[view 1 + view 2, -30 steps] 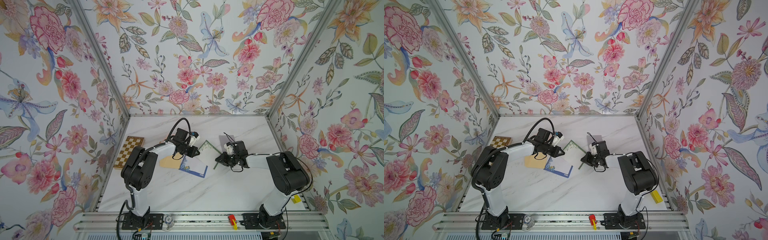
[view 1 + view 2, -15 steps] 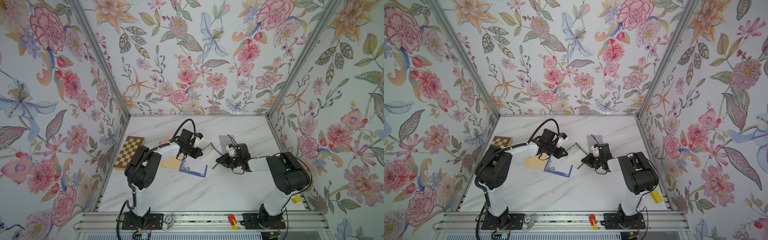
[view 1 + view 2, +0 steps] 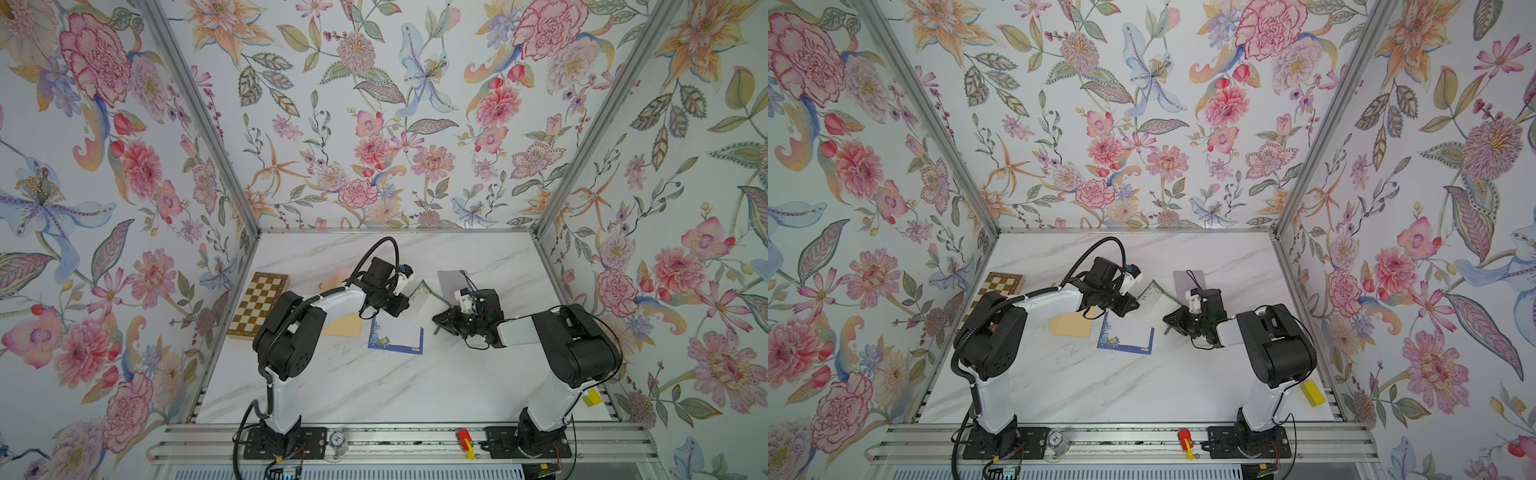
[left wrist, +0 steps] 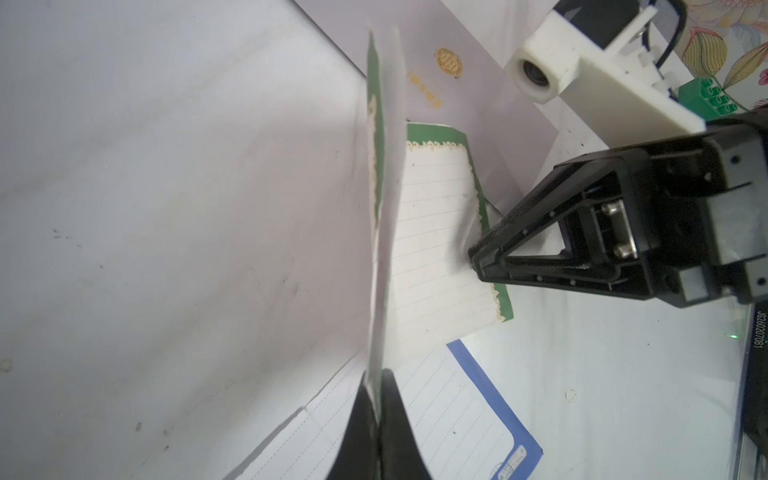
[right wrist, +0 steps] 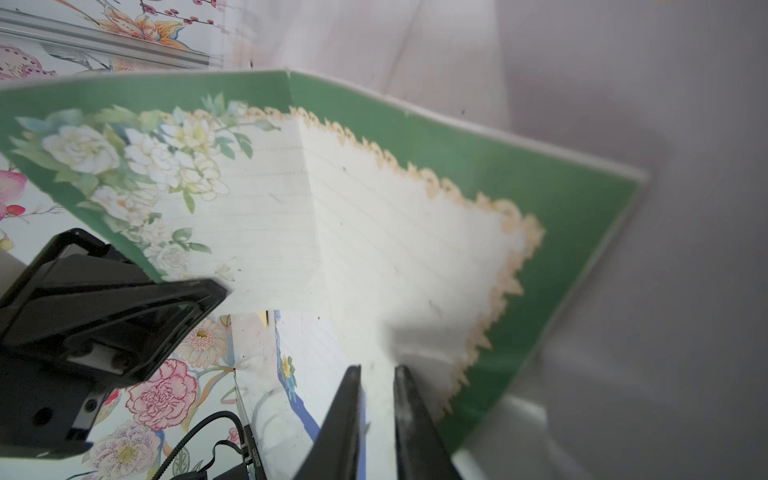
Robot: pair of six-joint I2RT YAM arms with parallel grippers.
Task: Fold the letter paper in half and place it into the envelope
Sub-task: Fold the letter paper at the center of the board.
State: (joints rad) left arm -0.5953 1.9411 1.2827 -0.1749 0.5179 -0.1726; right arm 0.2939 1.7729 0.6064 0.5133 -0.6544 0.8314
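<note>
The green-bordered letter paper (image 3: pixel 424 296) (image 5: pixel 374 216) is bent along a middle crease. One half stands up and the other lies flat on the table. My left gripper (image 4: pixel 379 386) (image 3: pixel 1138 305) is shut on the raised half's edge. My right gripper (image 5: pixel 376 374) (image 3: pixel 437 320) rests its tips on the flat half near the green border, jaws a narrow gap apart, gripping nothing. A lilac envelope (image 4: pixel 478 91) (image 3: pixel 452 282) with a gold seal lies flat just behind the paper.
A blue-bordered sheet (image 3: pixel 397 338) lies in front of the paper. Under the left arm is a tan flat piece (image 3: pixel 344 326). A chessboard (image 3: pixel 259 305) sits by the left wall. A yellow block (image 3: pixel 1312 392) is at the front right.
My left gripper has swung right toward the right gripper, carrying the paper's edge up and over. The right gripper has barely moved and stays on the paper.
</note>
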